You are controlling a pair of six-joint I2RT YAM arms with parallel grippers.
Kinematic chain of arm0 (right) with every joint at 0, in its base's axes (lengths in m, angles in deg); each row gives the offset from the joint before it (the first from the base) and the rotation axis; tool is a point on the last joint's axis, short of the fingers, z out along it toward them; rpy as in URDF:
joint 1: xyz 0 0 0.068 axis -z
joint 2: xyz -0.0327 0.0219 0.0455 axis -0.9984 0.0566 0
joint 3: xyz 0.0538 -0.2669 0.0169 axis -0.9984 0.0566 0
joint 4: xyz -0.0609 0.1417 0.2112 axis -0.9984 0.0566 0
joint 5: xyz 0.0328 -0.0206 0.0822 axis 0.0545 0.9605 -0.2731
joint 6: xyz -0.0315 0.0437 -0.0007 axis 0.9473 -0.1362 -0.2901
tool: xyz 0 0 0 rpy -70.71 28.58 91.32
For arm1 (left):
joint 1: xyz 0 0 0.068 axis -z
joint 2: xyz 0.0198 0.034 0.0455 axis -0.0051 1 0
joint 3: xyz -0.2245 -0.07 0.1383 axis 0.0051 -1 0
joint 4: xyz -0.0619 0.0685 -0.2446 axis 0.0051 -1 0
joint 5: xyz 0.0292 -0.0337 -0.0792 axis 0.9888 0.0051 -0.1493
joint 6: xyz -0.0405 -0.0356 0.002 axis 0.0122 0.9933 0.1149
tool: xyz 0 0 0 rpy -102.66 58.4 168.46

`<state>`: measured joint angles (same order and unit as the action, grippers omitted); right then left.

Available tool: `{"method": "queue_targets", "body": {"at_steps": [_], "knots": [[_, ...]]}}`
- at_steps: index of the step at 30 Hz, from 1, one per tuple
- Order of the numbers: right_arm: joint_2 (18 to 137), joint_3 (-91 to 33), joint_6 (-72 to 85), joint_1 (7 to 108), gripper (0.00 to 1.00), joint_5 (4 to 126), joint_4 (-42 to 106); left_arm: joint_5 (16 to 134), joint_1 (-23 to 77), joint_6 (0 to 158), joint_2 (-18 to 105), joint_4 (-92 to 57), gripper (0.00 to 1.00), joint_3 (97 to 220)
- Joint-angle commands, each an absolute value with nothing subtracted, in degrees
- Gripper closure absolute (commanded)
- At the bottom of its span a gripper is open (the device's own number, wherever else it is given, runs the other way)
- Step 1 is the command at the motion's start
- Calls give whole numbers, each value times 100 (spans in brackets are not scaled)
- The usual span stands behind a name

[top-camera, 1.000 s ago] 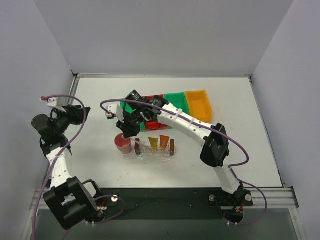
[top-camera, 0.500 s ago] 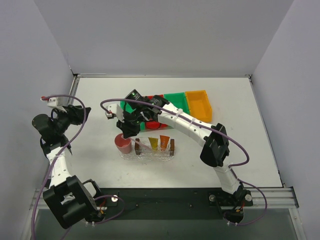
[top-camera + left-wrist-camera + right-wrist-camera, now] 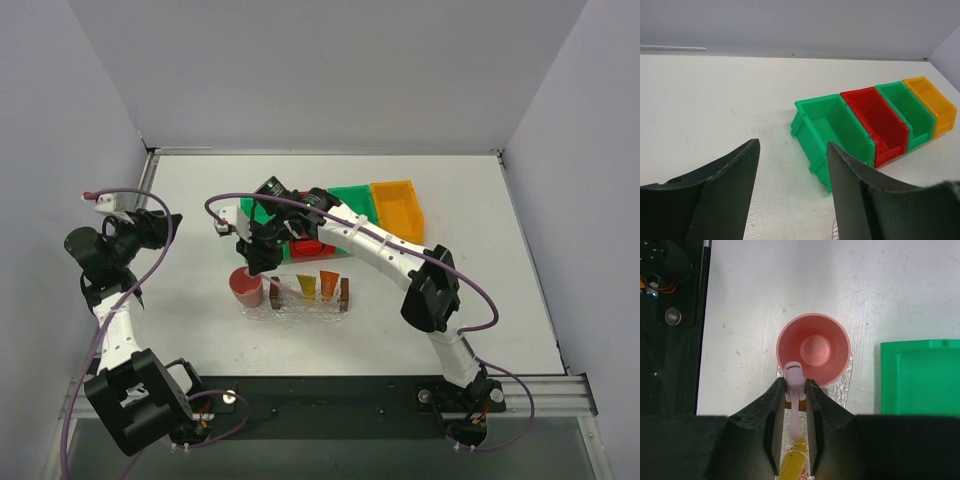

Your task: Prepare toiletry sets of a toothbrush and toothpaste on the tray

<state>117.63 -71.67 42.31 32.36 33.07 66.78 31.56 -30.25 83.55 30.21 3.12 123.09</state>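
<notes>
**Top external.** The right gripper (image 3: 258,256) hangs over the pink cup (image 3: 246,288), which sits in the left end of the tray (image 3: 344,292). The yellow-orange toothpaste tube (image 3: 306,287) and the orange toothpaste tube (image 3: 328,285) sit side by side in the tray, between its brown blocks. The left gripper (image 3: 163,224) is raised at the left edge of the table (image 3: 480,260), well apart from the tray.

**Left wrist.** The left gripper (image 3: 792,195) has its dark fingers spread and nothing between them. A row of bins (image 3: 877,122) runs green, red, green, orange.

**Right wrist.** The right gripper (image 3: 795,390) is clamped on the toothbrush (image 3: 794,372). The toothbrush's top end lies over the near rim of the pink cup (image 3: 813,350). A green bin (image 3: 920,375) is to the right.
</notes>
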Motion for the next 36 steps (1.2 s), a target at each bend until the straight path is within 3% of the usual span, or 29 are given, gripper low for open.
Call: {"method": "queue_targets", "body": {"at_steps": [1, 36], "knots": [[11605, -7051, 4487, 3253, 100, 2982, 6755, 3103, -2994, 8358, 3046, 584, 34, 12611], [11728, -7130, 4883, 3235, 100, 2947, 6931, 3121, -2985, 8384, 3125, 619, 34, 12558]]}}
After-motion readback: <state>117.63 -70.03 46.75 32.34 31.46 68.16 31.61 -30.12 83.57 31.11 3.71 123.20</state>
